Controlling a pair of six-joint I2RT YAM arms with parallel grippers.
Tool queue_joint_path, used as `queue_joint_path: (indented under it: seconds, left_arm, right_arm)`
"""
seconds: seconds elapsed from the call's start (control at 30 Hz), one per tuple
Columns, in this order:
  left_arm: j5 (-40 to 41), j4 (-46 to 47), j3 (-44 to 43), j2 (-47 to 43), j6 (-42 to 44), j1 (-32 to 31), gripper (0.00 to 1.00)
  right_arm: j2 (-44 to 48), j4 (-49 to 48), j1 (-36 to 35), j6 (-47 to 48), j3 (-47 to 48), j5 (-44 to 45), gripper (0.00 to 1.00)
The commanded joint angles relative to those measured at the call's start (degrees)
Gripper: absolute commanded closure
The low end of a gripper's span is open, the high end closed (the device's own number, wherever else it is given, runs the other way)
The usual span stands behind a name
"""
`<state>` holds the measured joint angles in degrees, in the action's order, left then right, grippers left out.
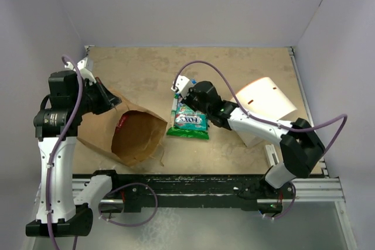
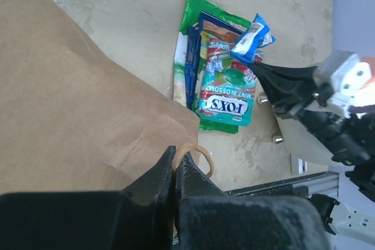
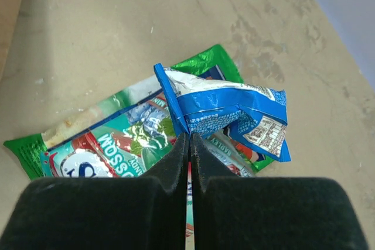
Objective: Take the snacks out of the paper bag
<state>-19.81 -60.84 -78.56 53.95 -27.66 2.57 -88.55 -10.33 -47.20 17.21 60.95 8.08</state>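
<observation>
Right jaws pinch blue-white packet above FOX'S MINT BLOSSOM packet; left jaws clamped on paper bag.

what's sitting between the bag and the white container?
Top view: the snack pile, just off the bag mouth, with the right gripper over it, shut on a blue packet. The right arm spans the rest up to the container.

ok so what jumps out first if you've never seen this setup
A bright pile of snacks lies in the middle, with the right gripper shut on a small blue packet above it. Left of it the brown paper bag lies gaping, the left gripper pinching its handle.
</observation>
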Motion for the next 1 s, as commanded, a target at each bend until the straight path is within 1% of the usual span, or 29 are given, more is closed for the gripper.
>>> queue_joint_path:
  seconds: [0.0, 0.27, 0.37, 0.63, 0.77, 0.87, 0.97]
  left_arm:
    - [-2.8, 2.6, 0.3, -1.0, -1.9, 0.2, 1.0]
    - [-2.4, 1.6, 0.5, -1.9, -2.0, 0.2, 1.0]
    - [-2.5, 1.5, 0.4, -1.9, -1.9, 0.2, 1.0]
    - [-2.8, 1.9, -0.5, -1.0, -1.7, 0.2, 1.0]
    - [-3.0, 2.3, -0.5, -0.6, -1.9, 0.2, 1.0]
    - [-3.4, 2.7, -0.6, -0.2, -2.0, 0.2, 1.0]
    - [-3.6, 2.9, -0.8, 0.0, -2.1, 0.2, 1.0]
  right_arm:
    - [-0.4, -2.9, 0.3, 1.2, -0.3, 1.5, 1.0]
    - [-0.1, -1.1, 0.7, 2.9, -2.8, 2.6, 1.0]
    - [0.7, -0.3, 0.7, 2.0, -4.8, 2.3, 1.0]
    - [3.2, 2.2, 0.7, 0.4, -5.6, 1.8, 1.0]
    - [4.9, 1.5, 0.7, 0.4, -7.4, 1.6, 1.0]
    - [4.5, 0.1, 0.7, 1.0, -8.1, 3.1, 1.0]
    - [3.1, 1.3, 0.7, 1.0, -6.7, 3.2, 1.0]
